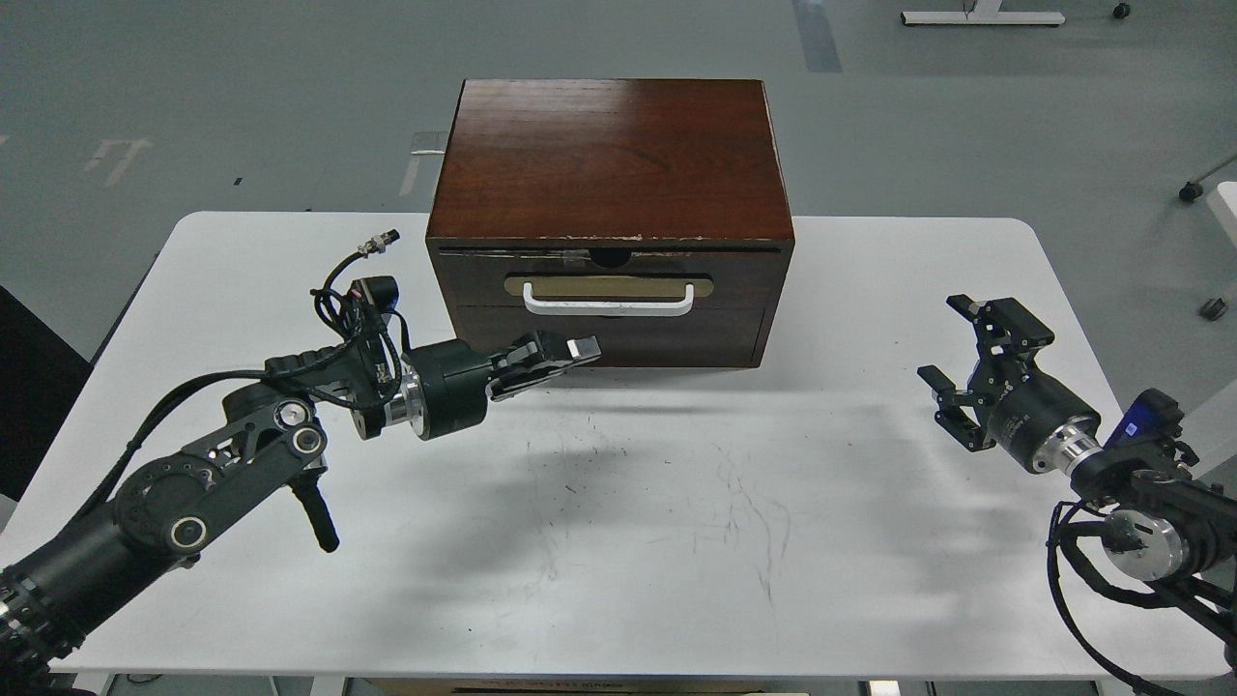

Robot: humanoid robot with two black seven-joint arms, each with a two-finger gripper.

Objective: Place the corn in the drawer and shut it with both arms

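Dark reddish-brown drawer [609,280] shut flush, white handle facing forward.

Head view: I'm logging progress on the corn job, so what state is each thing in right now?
drawer: shut, flush with the cabinet front.
handle: untouched.
left gripper: shut, empty, low before the cabinet's lower panel.
right gripper: open, empty, above the table.
corn: not in view.
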